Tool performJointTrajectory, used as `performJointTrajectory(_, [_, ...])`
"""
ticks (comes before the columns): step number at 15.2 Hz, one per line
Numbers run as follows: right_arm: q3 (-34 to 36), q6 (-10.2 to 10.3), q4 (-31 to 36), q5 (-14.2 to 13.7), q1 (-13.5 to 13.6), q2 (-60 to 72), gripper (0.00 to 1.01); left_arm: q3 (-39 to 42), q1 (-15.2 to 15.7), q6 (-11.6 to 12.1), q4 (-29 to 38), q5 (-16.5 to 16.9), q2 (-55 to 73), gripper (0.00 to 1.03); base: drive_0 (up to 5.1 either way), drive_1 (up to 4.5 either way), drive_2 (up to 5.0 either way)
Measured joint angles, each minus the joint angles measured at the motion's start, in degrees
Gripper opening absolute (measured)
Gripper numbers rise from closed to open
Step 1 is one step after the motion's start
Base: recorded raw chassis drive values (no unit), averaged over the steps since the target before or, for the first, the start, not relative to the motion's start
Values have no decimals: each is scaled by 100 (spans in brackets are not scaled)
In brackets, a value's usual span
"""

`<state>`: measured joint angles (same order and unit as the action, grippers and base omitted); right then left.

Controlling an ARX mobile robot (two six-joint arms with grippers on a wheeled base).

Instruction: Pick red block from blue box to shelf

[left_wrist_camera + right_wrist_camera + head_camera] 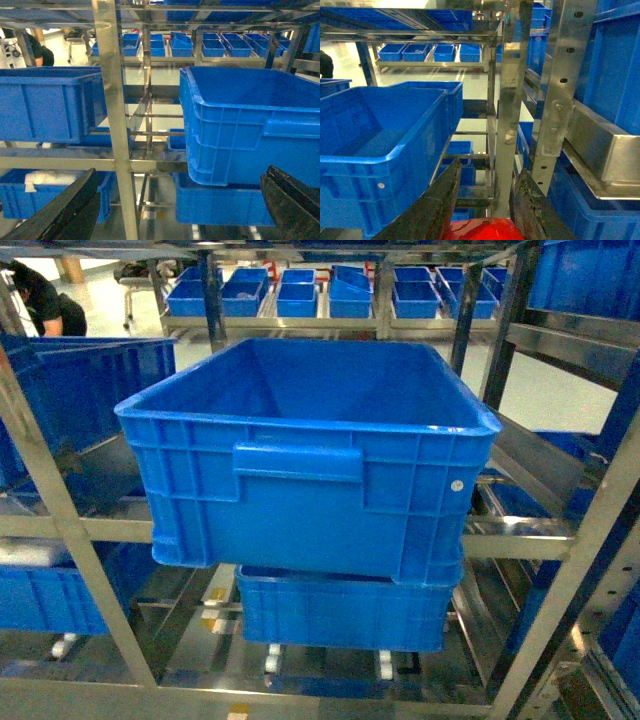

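Observation:
The red block shows only in the right wrist view, at the bottom edge. My right gripper is shut on it, and the block sits deep between the two dark fingers. The shelf is a grey steel rack that fills the head view. One of its uprights stands just ahead of the right gripper. My left gripper is open and empty, facing another shelf upright. Neither gripper shows in the head view. The blue box is in view.
A large bright blue ribbed crate sits on the shelf straight ahead, with another crate under it. More crates stand left and right. A person stands far back left.

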<state>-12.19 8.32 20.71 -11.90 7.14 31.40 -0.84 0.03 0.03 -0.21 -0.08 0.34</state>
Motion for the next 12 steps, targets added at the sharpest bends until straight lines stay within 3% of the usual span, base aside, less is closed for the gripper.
performJointTrajectory(3, [0, 0, -4, 0, -2, 0, 27, 0, 0, 0, 22, 2, 0, 98, -3, 355, -361])
performJointTrajectory(12, [-7, 0, -7, 0, 0, 0, 27, 0, 0, 0, -9, 2, 0, 98, 0, 0, 0])
